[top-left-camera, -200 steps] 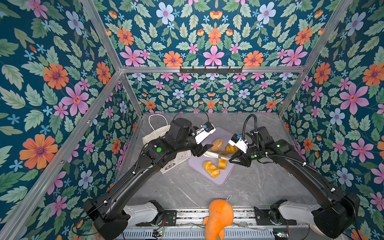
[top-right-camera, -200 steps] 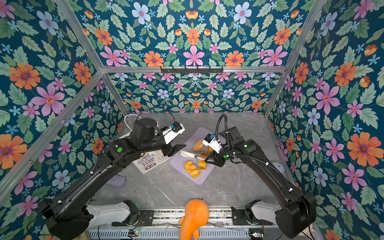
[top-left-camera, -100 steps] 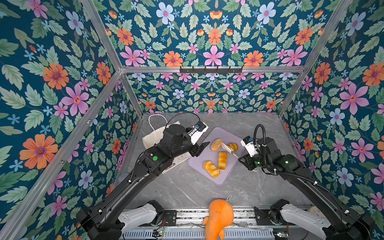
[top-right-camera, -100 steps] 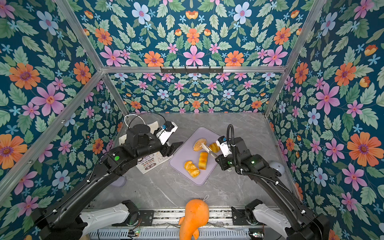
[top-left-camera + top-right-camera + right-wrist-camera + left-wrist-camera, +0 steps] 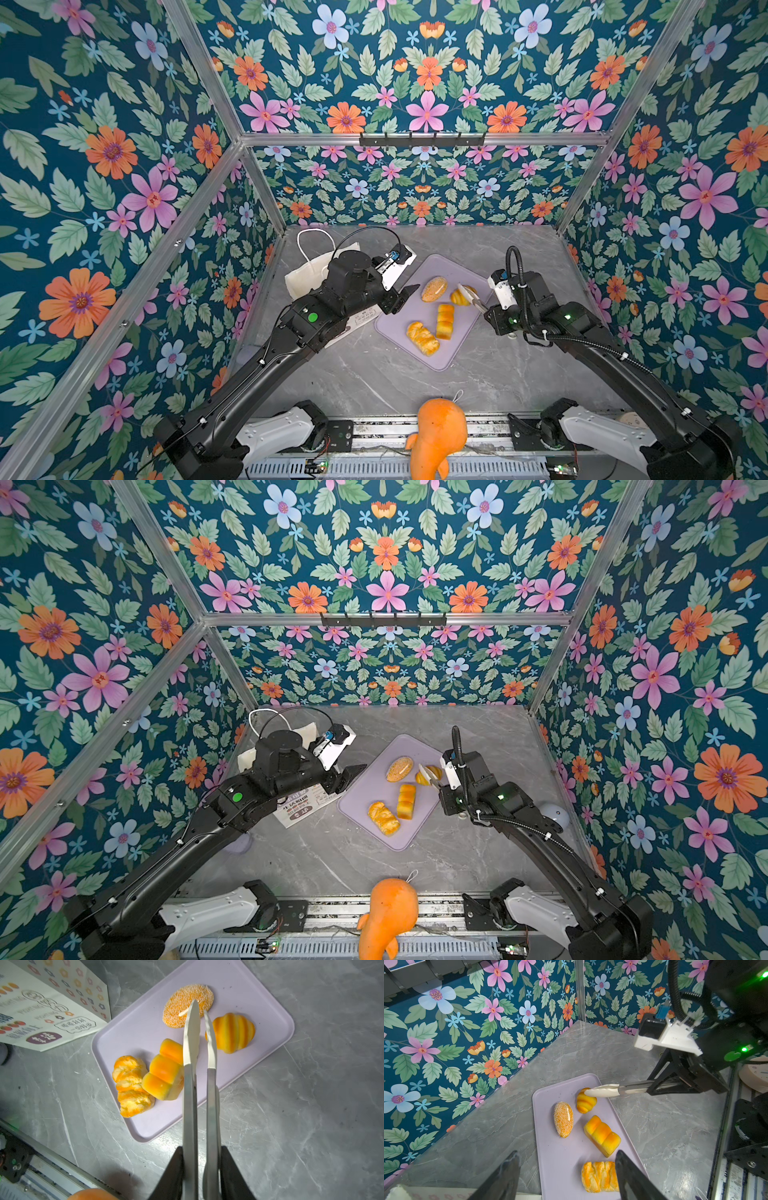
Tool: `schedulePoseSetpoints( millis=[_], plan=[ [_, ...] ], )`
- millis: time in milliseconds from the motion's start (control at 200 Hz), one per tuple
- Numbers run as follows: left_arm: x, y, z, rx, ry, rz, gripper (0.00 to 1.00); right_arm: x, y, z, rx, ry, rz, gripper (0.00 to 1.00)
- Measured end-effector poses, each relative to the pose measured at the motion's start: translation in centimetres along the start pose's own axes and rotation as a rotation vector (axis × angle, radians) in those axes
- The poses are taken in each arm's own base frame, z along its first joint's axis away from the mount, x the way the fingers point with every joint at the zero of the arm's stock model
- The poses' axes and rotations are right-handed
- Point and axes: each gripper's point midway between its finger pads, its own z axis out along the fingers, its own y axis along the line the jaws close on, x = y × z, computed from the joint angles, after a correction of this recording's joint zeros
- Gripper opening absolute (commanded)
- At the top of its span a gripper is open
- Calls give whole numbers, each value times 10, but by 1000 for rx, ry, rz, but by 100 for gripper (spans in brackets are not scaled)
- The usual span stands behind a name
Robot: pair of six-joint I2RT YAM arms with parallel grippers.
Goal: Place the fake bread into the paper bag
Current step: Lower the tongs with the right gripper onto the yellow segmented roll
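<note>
In both top views a lilac plastic tray (image 5: 440,357) lay slantwise on the grey marbled table (image 5: 374,386). On it sat all the fake bread: a round speckled bun (image 5: 434,289), a ridged yellow croissant (image 5: 454,300), a blocky golden loaf piece (image 5: 444,322) and a twisted long roll (image 5: 422,338). The white paper bag (image 5: 309,274) lay left of the tray. It was mostly hidden under the left arm, with its white top and printed end (image 5: 305,808) poking out. A big orange plush toy (image 5: 388,912) sat at the near edge, well apart.

From the left wrist, the left arm's fingers (image 5: 500,1178) stood wide and empty over the tray's end (image 5: 560,1167), one tip overlapping the roll (image 5: 598,1176). Metal tongs with white tips (image 5: 604,1090) reached in across the croissant (image 5: 584,1105).

From the right wrist, the right arm's fingers (image 5: 173,1167) were clamped on the tongs' (image 5: 190,1095) handles. The tips stood narrowly apart, gripping nothing, between bun (image 5: 176,1009) and croissant (image 5: 232,1032). One blade covered part of the loaf piece (image 5: 164,1072). The bag's corner (image 5: 47,1012) lay just beside the tray.
</note>
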Motion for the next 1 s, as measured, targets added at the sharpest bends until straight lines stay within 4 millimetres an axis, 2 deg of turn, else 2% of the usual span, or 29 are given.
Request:
schedulePoseSetpoints(
  millis=[90,240,450,670,1000],
  plan=[
    [4,0,0,-1,4,-1,72,1,8,-5,3,10,19,31],
    [5,1,1,-6,-3,-2,72,19,30,-5,-18,85,22,32],
    [5,3,-1,-11,-10,-3,72,30,41,-11,20,161,63,35],
    [5,-1,-6,-1,-30,1,72,28,49,-16,43,192,79,38],
    [1,-2,-14,0,-63,9,73,37,65,-2,50,269,69,41]
  ],
)
